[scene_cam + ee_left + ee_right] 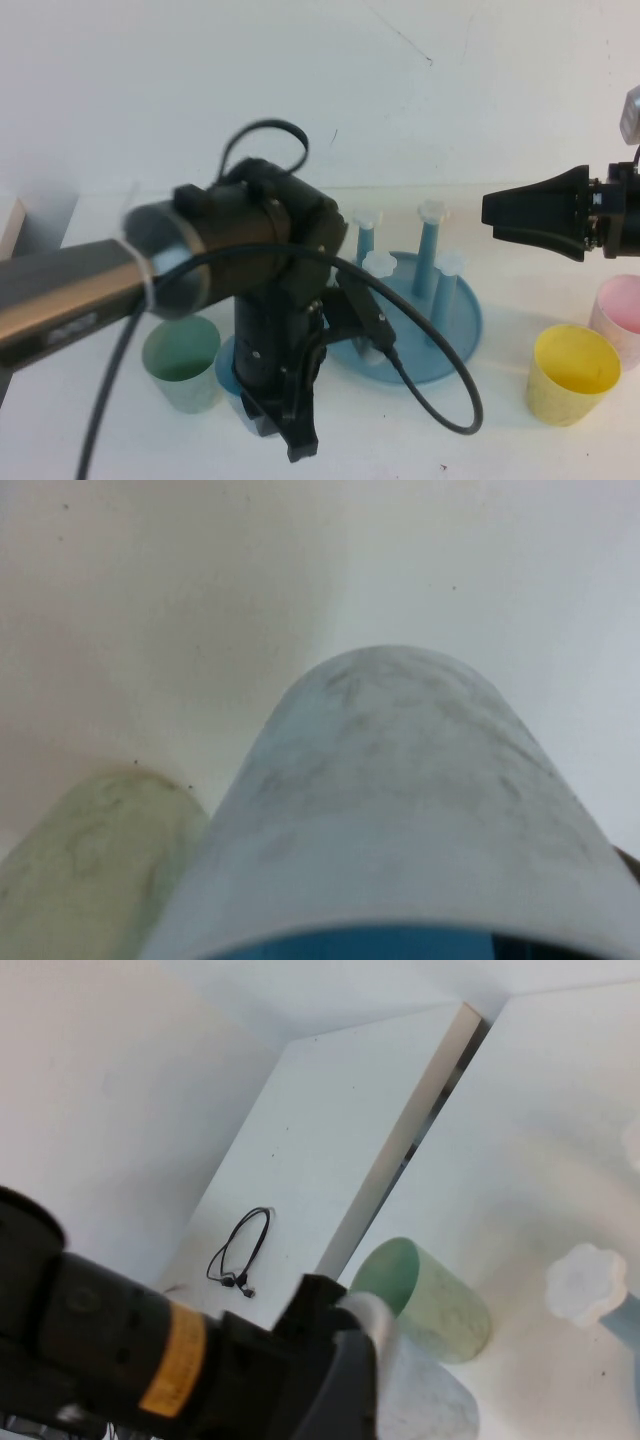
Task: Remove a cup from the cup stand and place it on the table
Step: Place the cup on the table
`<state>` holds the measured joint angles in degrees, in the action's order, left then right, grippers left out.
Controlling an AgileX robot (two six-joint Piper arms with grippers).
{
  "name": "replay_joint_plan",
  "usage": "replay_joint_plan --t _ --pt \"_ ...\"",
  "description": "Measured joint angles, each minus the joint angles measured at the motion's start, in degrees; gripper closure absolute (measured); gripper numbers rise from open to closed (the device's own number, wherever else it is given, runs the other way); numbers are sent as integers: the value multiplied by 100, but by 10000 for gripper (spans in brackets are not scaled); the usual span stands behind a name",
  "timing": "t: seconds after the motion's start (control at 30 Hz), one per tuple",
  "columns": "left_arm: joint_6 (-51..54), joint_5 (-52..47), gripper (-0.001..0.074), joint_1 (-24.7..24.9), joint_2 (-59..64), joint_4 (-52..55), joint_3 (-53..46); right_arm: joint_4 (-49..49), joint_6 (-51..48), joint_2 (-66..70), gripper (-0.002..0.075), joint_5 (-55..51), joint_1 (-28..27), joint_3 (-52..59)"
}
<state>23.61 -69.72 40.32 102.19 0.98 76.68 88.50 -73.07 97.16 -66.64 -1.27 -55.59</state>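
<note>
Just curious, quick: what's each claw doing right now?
Left claw: shut on the cup, down at the table.
Right claw: open, empty, raised beside the cup stand.

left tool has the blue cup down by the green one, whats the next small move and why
Probably set the cup down, then open the left tool and lift clear: the light blue cup looks just above the table beside the pale green cup, off the cup stand. The right tool waits open, aloft.

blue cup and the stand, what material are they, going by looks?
Cup: likely matte plastic or coated paper; dull, faintly speckled outside, no glare. Left gripper shut on it. Cup stand: probably moulded plastic; uniform blue, smooth, white flower caps. Right gripper hovers open, apart.
</note>
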Motion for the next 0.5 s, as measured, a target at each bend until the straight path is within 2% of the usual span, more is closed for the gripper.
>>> replay_joint_plan --t 0.23,0.5 --pt "-9 64 710 0 632 145 0 0 0 0 37 0 0 8" --pt "-9 286 707 0 819 290 4 -31 -9 0 37 0 0 8"
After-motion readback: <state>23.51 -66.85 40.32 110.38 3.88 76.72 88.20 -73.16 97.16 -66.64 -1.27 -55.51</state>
